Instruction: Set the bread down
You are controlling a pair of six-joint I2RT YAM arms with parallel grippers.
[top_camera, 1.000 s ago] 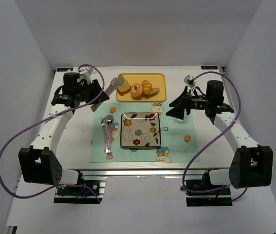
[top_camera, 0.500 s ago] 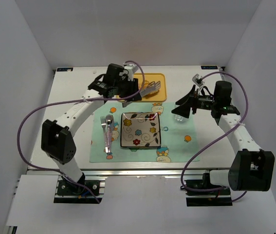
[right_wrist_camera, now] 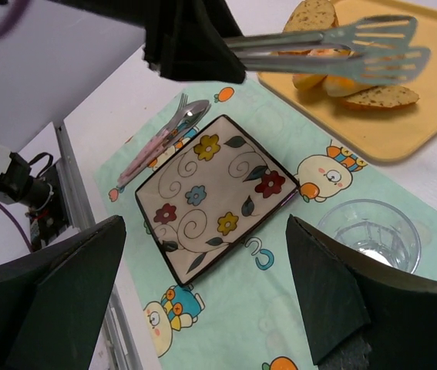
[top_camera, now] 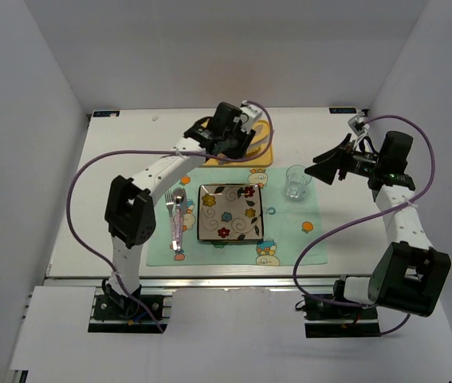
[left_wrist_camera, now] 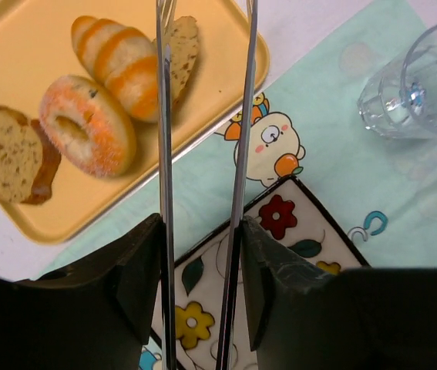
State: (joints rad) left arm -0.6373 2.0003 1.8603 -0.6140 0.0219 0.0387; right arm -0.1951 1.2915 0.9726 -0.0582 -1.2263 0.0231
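Top external: left fingers (top_camera: 237,144) are seen above the yellow tray (top_camera: 264,157). Left wrist: tongs (left_wrist_camera: 164,116) are clamped between them; the bread (left_wrist_camera: 183,50) lies on the tray, touching the croissant (left_wrist_camera: 122,62). Right wrist: right fingers (right_wrist_camera: 64,285) are spread wide, nothing held.

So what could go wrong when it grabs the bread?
The tongs might pinch the croissant too, because the bread lies right against it. The slice is small and could slip out on the way to the plate. The glass stands near the plate, so a wide swing might knock it.
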